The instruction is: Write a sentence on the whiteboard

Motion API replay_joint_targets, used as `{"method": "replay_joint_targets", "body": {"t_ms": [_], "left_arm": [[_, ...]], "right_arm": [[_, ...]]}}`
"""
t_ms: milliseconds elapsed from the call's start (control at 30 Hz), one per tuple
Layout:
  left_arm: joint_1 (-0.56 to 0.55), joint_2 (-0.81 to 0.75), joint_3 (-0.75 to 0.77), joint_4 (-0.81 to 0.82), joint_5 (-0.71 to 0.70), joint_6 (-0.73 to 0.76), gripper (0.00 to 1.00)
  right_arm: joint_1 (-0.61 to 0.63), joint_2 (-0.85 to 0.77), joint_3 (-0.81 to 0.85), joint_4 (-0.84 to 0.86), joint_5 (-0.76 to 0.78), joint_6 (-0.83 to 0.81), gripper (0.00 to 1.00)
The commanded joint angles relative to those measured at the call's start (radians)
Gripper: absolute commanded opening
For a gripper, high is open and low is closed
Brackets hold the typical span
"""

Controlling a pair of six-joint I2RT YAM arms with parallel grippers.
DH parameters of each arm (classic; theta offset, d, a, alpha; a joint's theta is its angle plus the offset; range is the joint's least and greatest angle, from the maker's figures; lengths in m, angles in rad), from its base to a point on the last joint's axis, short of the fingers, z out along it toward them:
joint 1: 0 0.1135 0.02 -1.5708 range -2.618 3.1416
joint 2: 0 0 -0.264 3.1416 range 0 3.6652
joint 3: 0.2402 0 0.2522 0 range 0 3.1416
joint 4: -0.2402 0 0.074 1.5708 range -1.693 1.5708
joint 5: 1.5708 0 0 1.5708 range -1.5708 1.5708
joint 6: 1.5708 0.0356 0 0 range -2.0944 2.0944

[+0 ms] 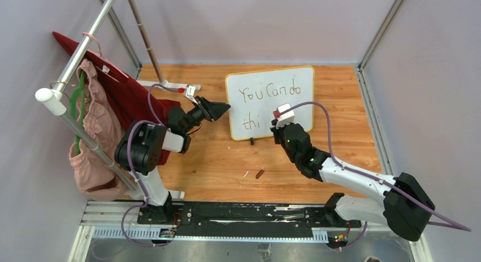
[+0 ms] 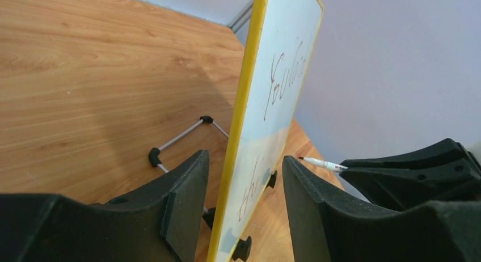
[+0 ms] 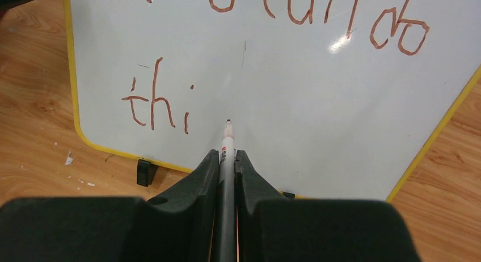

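Well, the sentence (image 1: 269, 94) stops at "thi" on the whiteboard (image 1: 289, 112), upper centre overhead. The right gripper (image 3: 227, 160) pinches the pen (image 3: 227, 140); the left gripper (image 2: 245, 157) straddles the board's edge loosely, unclamped, so pressing could tip it.

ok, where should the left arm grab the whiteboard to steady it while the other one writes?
I'd pinch the left rim at mid height, coming in edge-on from the left, one finger in front, one behind. The whiteboard stands near upright and thin, feet take the bottom edge, and the right gripper with the pen works the face. The left gripper straddles that rim, jaws open.
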Motion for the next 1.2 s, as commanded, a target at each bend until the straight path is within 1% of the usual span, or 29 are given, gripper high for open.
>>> {"method": "replay_joint_targets", "body": {"t_ms": [0,233,333,433,533,633,1167], "left_arm": [[0.001,0.024,-0.03,-0.019,-0.002,-0.019,0.56],[0.002,0.011,-0.032,-0.033,-0.007,-0.013,0.56],[0.001,0.022,-0.035,-0.013,-0.008,-0.028,0.56],[0.001,0.026,-0.034,-0.004,-0.012,-0.036,0.56],[0.002,0.035,-0.033,0.006,-0.013,-0.045,0.56],[0.002,0.041,-0.034,0.018,-0.015,-0.053,0.56],[0.002,0.06,-0.034,0.048,-0.018,-0.081,0.56]], "right_arm": [[0.053,0.063,0.046,0.093,0.117,-0.107,0.0],[0.074,0.134,0.075,0.122,0.152,-0.112,0.0],[0.075,0.137,0.068,0.131,0.163,-0.1,0.0],[0.077,0.137,0.043,0.182,0.168,-0.089,0.0],[0.077,0.135,0.024,0.219,0.137,-0.058,0.0],[0.078,0.138,0.03,0.211,0.109,-0.027,0.0],[0.111,0.155,0.042,0.122,0.125,0.031,0.0]]}}
